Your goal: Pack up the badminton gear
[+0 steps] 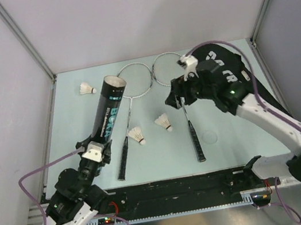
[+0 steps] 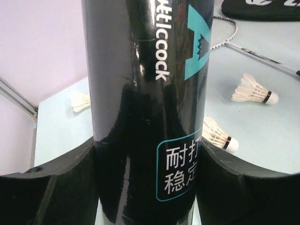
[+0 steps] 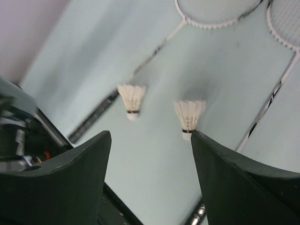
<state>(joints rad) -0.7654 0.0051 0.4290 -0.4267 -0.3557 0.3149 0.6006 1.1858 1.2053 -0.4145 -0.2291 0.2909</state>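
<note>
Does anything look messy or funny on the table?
Nothing looks broken. One shuttlecock lies far left and two more lie in the middle, all loose. The black tube leans tilted, held in the jaws of the left gripper.

Your left gripper (image 2: 146, 187) clamps the black tube (image 2: 140, 93) at frame centre. One shuttlecock (image 2: 80, 101) lies mid-left; a second shuttlecock (image 2: 255, 89) and third shuttlecock (image 2: 219, 137) lie right.

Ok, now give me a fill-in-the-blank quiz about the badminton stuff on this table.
The left gripper is shut on the tube, while the right gripper is ____.
____ shuttlecocks lie loose on the table.
The racket bag lies at the table's far ____ corner.
Missing words: open; three; right.
</note>
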